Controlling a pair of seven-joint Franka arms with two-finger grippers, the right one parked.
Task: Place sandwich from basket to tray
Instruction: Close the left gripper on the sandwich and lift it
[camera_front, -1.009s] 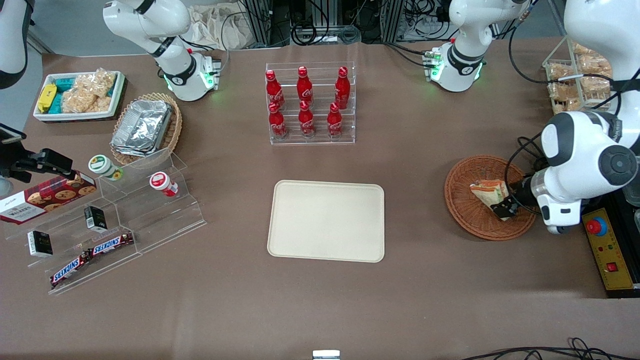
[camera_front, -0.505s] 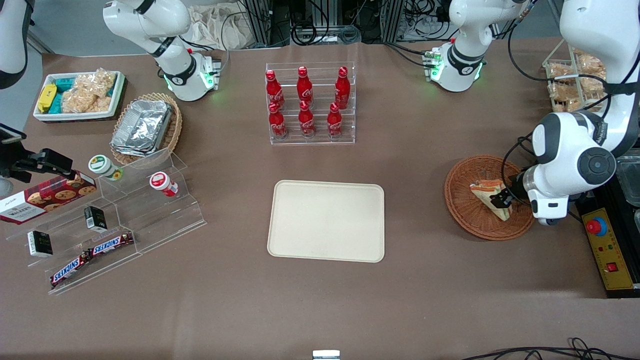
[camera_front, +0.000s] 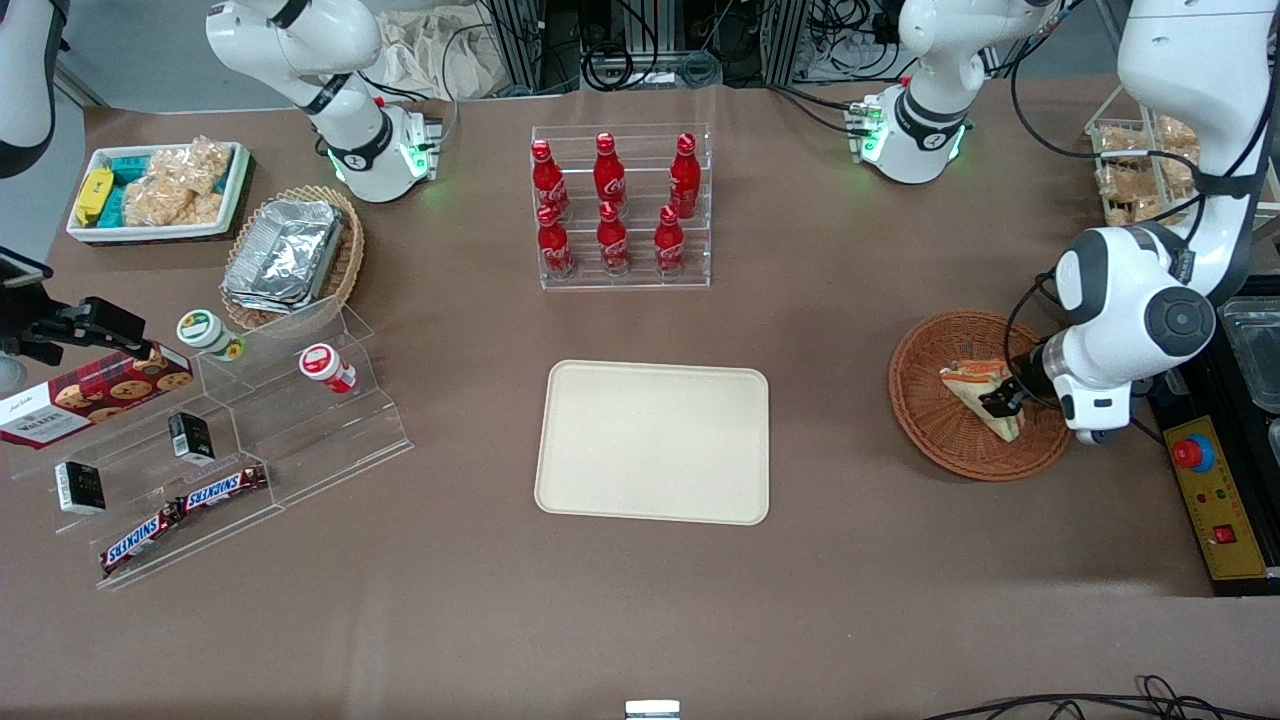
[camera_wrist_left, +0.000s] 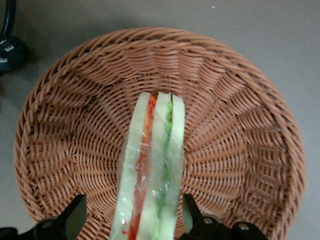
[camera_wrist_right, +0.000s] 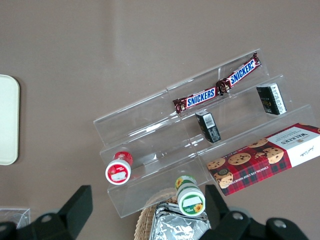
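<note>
Over the round reddish-brown wicker basket (camera_front: 978, 394) | gripper (camera_wrist_left: 132, 220): fingers (camera_wrist_left: 73, 216) spread, flanking without touching | wrapped triangular wedge sandwich (camera_wrist_left: 150, 174): lying inside basket | cream rectangular plastic tray (camera_front: 653, 441): well apart

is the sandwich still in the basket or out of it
In it. The sandwich lies in the basket, the open gripper straddling one end, fingers not yet closed.

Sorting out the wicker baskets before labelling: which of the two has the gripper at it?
The reddish-brown basket toward the working arm's end, holding the sandwich; the gripper is open, straddling it. The tan basket holds foil containers.
</note>
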